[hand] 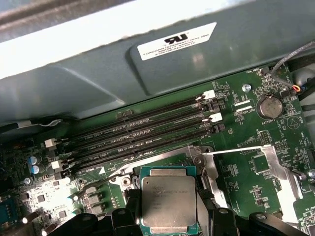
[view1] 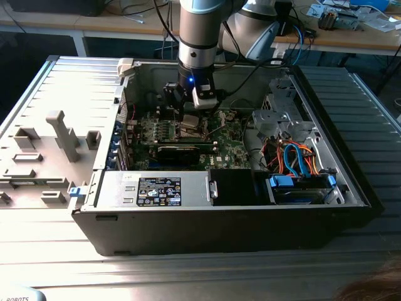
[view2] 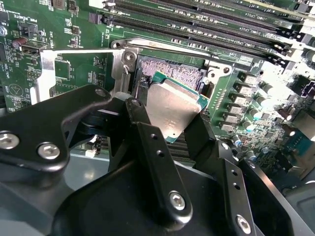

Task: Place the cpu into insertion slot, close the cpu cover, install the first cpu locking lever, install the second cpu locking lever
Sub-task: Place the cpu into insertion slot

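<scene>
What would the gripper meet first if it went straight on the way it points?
Probably the slot: the gripper holds the cpu over it, though the gap between them is hard to judge.

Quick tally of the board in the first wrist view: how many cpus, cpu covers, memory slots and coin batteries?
cpu: 1
cpu cover: 1
memory slots: 4
coin battery: 1
Total: 7

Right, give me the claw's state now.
Claw: closed on the cpu, at the insertion slot.
</scene>
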Tool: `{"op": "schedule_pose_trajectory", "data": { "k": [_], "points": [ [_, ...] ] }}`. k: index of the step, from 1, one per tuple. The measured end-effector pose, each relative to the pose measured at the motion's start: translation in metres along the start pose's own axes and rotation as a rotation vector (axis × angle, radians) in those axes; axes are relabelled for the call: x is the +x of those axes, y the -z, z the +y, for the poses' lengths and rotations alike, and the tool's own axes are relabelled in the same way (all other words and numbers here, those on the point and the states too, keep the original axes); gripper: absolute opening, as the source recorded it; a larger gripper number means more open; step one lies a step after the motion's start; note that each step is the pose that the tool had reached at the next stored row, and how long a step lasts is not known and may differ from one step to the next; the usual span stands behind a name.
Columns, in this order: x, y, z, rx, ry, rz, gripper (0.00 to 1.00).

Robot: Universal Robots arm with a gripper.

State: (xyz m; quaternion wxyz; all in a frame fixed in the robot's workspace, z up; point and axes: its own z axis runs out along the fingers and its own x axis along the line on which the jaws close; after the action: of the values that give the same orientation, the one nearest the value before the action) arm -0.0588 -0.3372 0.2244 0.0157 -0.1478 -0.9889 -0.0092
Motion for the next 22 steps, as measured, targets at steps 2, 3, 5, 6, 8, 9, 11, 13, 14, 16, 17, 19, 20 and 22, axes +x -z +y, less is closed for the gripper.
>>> {"op": "schedule_pose_trajectory", "data": {
  "k": [2, 3, 5, 6, 8, 9, 11, 13, 14, 16, 17, 19, 20, 22],
  "points": [
    [0.0, 0.0, 0.0, -0.0002, -0.005, -0.0001, 0.54],
    [0.0, 0.0, 0.0, -0.0003, -0.009, -0.0001, 0.54],
    [0.0, 0.0, 0.0, -0.0005, -0.015, -0.0002, 0.54],
    [0.0, 0.0, 0.0, -0.0006, -0.019, -0.0003, 0.54],
    [0.0, -0.0001, 0.0, -0.0009, -0.024, -0.0003, 0.54],
    [0.0, -0.0001, 0.0, -0.0009, -0.026, -0.0004, 0.54],
    [0.0, -0.0001, 0.0, -0.0012, -0.033, -0.0005, 0.54],
    [0.0, -0.0001, 0.0, -0.0014, -0.04, -0.0006, 0.54],
    [0.0, -0.0001, 0.0, -0.0015, -0.044, -0.0007, 0.54],
    [0.0, -0.0002, 0.0, -0.0017, -0.049, -0.0007, 0.54],
    [0.0, -0.0002, 0.0, -0.0018, -0.051, -0.0007, 0.54],
    [0.0, -0.0002, 0.0, -0.002, -0.057, -0.0008, 0.54],
    [0.0, -0.0002, 0.0, -0.0021, -0.059, -0.0009, 0.54],
    [0.0, -0.0002, 0.0, -0.0023, -0.066, -0.0009, 0.54]
  ]
}}
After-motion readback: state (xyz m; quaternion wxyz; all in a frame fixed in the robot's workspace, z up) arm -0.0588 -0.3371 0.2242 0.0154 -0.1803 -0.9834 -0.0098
